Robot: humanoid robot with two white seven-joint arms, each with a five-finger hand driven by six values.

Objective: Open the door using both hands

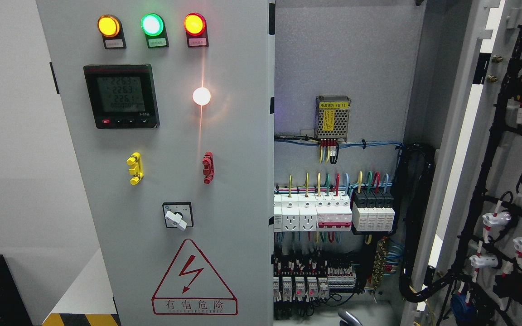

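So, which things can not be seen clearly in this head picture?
- Robot hands: neither is identifiable; a grey rounded shape is cut off by the bottom edge.
- Small labels under the three lamps: too small to read.
- Meter digits: blurry.
- Right door: cut off by the right edge.
- Cabinet interior left part: hidden behind the left door.

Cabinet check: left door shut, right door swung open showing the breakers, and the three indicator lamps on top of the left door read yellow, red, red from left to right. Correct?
Not quite. In the head view the three indicator lamps read yellow, green, red; the middle one is green, not red. The rest holds: the left door is shut, and the right door is swung open, showing the breakers.
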